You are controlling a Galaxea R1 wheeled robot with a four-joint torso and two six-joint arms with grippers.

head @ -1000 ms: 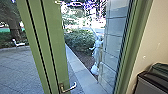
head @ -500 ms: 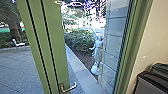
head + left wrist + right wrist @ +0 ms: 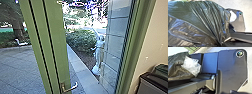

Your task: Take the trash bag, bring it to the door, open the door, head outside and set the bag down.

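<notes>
Trash bag (image 3: 205, 21), black, creasing into pleats close by the robot's body. Jaws, left and right: state, cannot tell. Dark bin (image 3: 152, 83), standing beside green-framed door (image 3: 56, 47) bearing lever handle (image 3: 71, 88). Hedge (image 3: 82, 40), growing outside.

No words, labels, brand names, numbers or signs that can be read are showing on anything here.

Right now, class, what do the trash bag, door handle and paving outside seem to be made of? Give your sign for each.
Trash bag: thin plastic, dark and glossy; it gathers in fine creases with bright streaks.
Door handle: probably metal, smooth and silvery, judging by its shine.
Paving: grey and matte, with straight joints between slabs; concrete or stone, I can't tell which.
</notes>
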